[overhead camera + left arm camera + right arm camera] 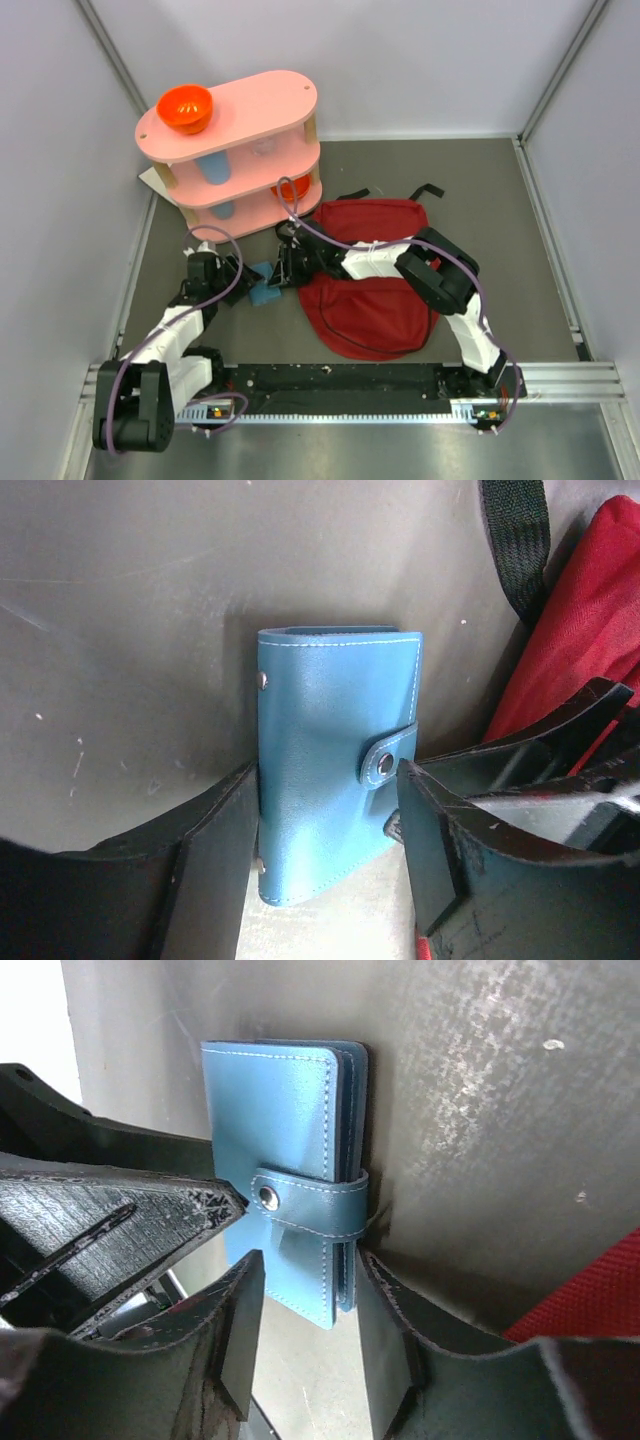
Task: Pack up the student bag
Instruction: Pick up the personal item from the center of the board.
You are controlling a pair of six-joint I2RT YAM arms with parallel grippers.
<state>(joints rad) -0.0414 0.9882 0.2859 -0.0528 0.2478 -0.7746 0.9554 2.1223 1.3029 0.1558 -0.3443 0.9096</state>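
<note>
1. The student bag (370, 322) lies flat on the table (500, 200), right of centre, with the right arm reaching across it. Its opening cannot be made out from above.
2. It looks like soft, limp fabric that is likely to sag and fold when lifted. The safest holds are probably a strap or the rim of the mouth, with one claw keeping the mouth open.
3. A blue wallet (330, 780) lies on the table near the bag's left side. It looks light, fairly stiff and smooth, so it may slip.
4. The left gripper (328, 780) stands partly open, a finger against or just beside each long edge of the wallet. Whether it pinches cannot be told.
5. The right gripper (310, 1265) straddles the wallet's other end, its gap narrower. Its grip is equally unclear.
6. The two claws crowd each other over the wallet. A black strap (515, 540) lies close by. The pink shelf (240, 150) with its orange bowl (185, 107) stands close behind.
</note>
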